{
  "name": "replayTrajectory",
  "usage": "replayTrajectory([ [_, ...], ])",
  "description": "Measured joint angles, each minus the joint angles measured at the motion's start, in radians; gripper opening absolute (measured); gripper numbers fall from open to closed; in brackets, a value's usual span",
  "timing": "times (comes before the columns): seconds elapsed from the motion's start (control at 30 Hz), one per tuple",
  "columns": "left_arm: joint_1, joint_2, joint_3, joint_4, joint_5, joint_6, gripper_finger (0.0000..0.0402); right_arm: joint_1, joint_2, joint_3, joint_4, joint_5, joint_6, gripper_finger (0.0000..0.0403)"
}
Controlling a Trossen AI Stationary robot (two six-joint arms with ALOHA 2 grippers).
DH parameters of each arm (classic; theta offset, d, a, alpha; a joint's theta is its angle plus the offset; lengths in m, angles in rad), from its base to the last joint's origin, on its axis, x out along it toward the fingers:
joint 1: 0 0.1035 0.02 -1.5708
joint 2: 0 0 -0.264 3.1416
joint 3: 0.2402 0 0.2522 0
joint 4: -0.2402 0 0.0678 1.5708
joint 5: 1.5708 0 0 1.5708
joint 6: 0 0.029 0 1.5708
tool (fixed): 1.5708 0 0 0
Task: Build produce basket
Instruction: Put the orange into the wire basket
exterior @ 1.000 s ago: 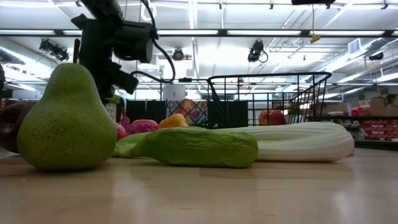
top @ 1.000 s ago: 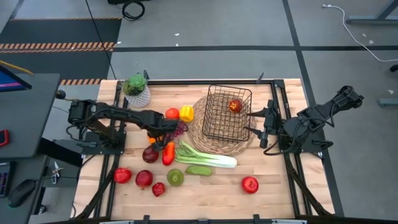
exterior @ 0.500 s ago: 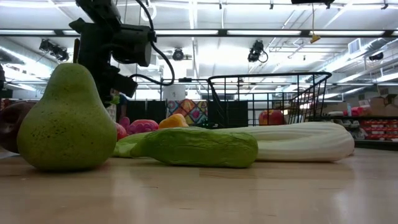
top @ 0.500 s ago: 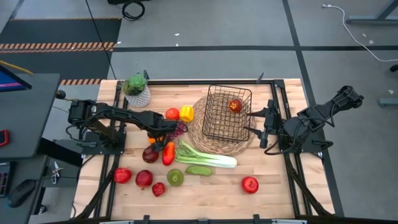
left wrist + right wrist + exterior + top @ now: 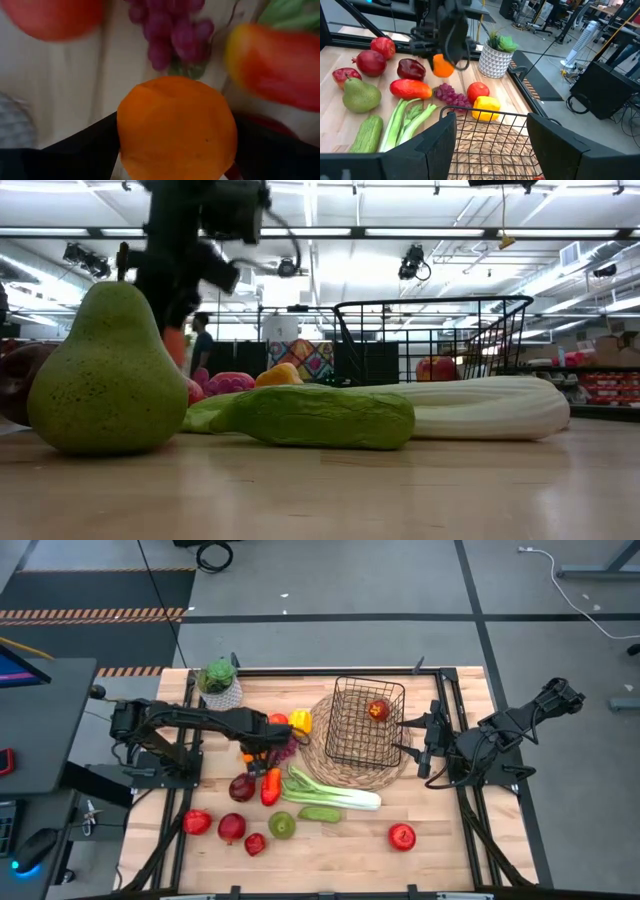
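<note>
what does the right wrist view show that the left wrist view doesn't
Only the right wrist view shows the basket rim, the woven mat, the potted plant, pear, cucumber, leek, yellow pepper and the left claw from outside. Only the left wrist view shows the orange close up, filling the space between the claw's dark fingers. Both share the orange, the purple grapes and the red pepper.

The left gripper (image 5: 262,752) hovers beside the purple grapes (image 5: 288,748); one red apple (image 5: 378,710) lies inside the basket (image 5: 345,735) on the desk (image 5: 450,850).
</note>
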Motion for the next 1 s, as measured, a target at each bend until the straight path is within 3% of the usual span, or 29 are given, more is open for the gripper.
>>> replayTrajectory([
  [0.2,-0.013,0.0,0.195,0.006,-0.016,0.021,0.0326,0.0,0.0,0.0,0.0,0.0,0.0,0.0247],
  [0.37,-0.056,-0.001,0.274,0.137,-0.008,0.091,0.0326,0.0,0.0,0.0,-0.001,0.0,-0.001,0.0247],
  [0.73,-0.122,0.01,0.28,0.63,-0.005,0.28,0.0327,-0.003,0.0,-0.008,0.013,0.001,0.003,0.0247],
  [0.93,-0.148,0.067,0.266,0.899,0.011,0.349,0.0327,-0.009,0.003,-0.045,0.063,0.001,-0.044,0.0247],
  [1.0,-0.161,0.093,0.242,1.01,0.021,0.351,0.0327,-0.011,0.008,-0.047,0.079,-0.002,0.005,0.0247],
])
